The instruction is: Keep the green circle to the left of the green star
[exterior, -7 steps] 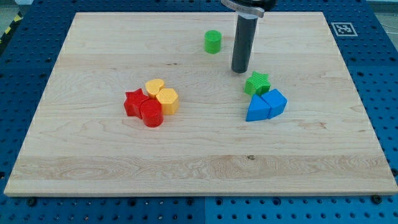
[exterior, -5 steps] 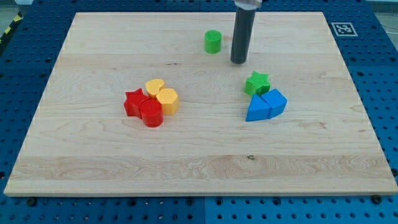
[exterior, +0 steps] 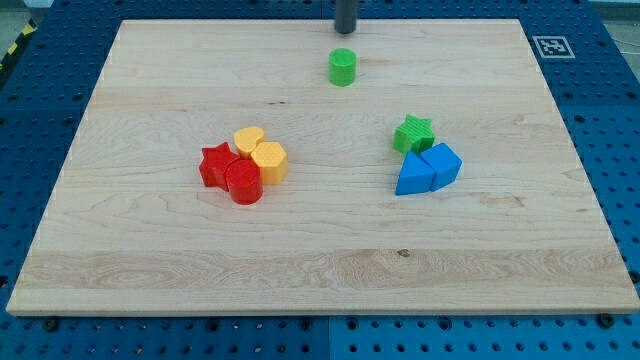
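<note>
The green circle [exterior: 342, 67] stands near the top middle of the wooden board [exterior: 150, 90]. The green star [exterior: 412, 134] lies lower and to its right, touching the blue blocks. The circle is left of the star. My tip [exterior: 345, 30] is at the view's top edge, just above the green circle and apart from it. Only the rod's lower end shows.
Two blue blocks [exterior: 428, 169] sit together just below the green star. A cluster at centre left holds a red star [exterior: 215, 165], a red cylinder [exterior: 243, 184], a yellow heart [exterior: 249, 139] and a yellow hexagon [exterior: 269, 160]. A marker tag [exterior: 552, 45] sits off the top right corner.
My tip has moved up and to the left, from beside the green star's top left to above the green circle. No block has moved.
</note>
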{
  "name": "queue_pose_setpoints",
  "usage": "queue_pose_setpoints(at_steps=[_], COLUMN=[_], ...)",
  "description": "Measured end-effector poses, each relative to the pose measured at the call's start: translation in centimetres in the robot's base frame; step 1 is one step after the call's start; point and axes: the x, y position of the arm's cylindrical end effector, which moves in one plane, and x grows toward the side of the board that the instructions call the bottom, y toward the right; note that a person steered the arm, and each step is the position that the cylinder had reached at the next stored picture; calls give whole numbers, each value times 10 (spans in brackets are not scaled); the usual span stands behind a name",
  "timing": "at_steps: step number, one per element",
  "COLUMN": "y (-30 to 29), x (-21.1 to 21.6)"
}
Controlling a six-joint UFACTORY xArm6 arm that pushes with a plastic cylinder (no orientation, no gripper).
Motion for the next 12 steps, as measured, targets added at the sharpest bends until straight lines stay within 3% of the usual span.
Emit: queue_pose_setpoints(at_steps=[12], y=[-13], x=[84])
